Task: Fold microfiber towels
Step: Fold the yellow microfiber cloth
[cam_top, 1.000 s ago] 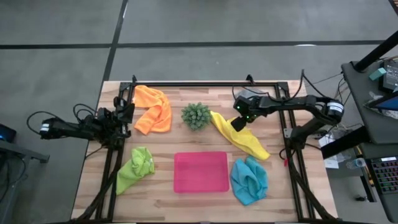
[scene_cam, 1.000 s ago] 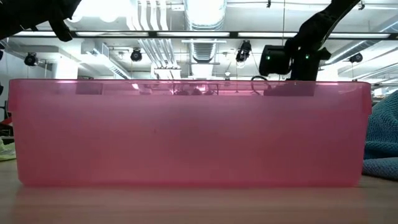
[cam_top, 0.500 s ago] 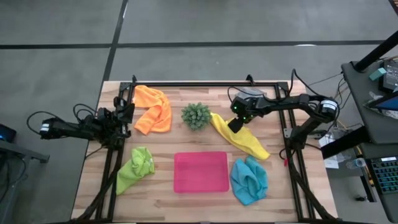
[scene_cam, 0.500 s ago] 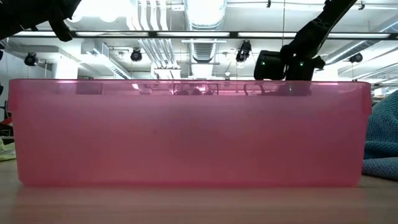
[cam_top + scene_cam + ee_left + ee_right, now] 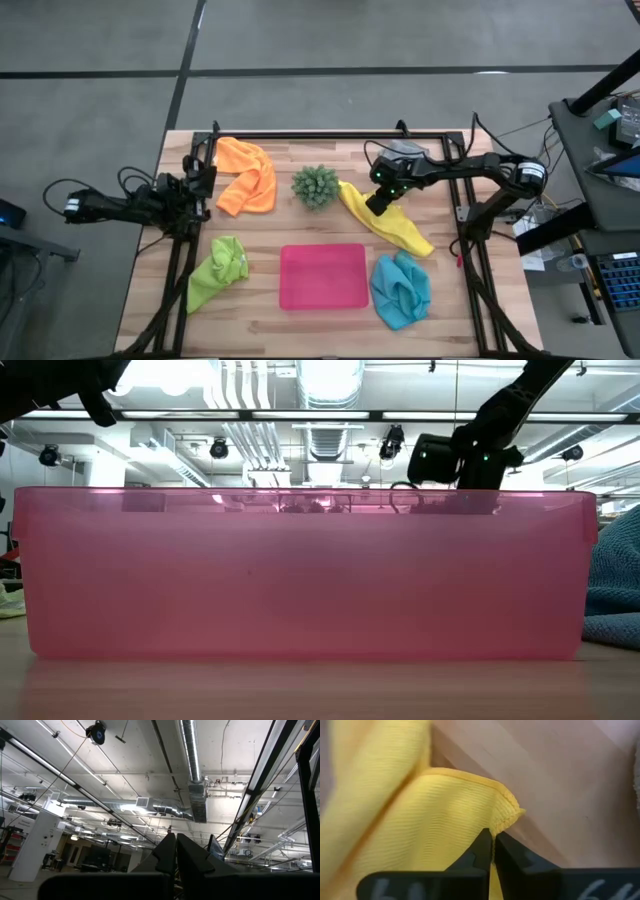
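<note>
Right gripper [image 5: 374, 200]: pinched on yellow towel [image 5: 390, 222], right of plant [image 5: 315, 186]. Left gripper [image 5: 205, 190]: closed, empty, far left of plant.

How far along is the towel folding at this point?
Nothing looks folded yet: the orange towel, green towel and blue towel lie crumpled on the table. In hand: the right gripper is shut on the edge of the yellow towel. The left gripper is shut and parked at the table's left edge. All four visible towels remain to be folded.
</note>
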`<act>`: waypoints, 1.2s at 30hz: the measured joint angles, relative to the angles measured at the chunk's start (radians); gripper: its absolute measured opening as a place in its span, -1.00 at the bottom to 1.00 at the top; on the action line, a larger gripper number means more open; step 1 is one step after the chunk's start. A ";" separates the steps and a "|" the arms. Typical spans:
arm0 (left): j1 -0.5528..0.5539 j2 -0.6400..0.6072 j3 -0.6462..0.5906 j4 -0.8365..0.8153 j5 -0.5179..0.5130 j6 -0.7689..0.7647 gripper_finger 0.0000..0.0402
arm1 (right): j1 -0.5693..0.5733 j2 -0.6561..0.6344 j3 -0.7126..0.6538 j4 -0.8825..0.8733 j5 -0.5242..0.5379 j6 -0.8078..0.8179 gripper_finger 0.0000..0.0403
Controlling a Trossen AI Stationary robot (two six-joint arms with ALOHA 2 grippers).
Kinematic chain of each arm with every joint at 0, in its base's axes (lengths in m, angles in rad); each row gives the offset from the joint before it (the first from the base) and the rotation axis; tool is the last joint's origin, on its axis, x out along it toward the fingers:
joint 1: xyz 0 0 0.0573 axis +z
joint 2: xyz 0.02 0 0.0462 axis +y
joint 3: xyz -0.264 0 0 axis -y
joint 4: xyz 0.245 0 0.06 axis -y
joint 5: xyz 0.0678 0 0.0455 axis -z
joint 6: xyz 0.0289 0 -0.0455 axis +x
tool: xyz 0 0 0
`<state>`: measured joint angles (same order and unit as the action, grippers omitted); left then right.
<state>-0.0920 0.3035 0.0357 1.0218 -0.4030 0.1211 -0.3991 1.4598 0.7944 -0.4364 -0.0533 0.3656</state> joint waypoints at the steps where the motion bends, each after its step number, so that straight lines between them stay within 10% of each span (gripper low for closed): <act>1: 0.000 0.000 0.000 0.000 0.000 0.000 -1.00 | 0.008 -0.013 0.000 0.000 0.001 0.000 -0.95; 26: 0.000 0.000 0.001 0.002 0.000 -0.008 -1.00 | 0.551 -0.484 0.000 0.079 0.574 -0.152 -0.96; 36: -0.001 0.119 0.068 -0.001 0.130 -0.064 -1.00 | 0.660 -0.488 0.087 0.135 0.607 -0.244 -0.96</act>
<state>-0.0927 0.4226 0.1039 1.0210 -0.2732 0.0569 0.2612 0.9719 0.8814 -0.3010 0.5534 0.1220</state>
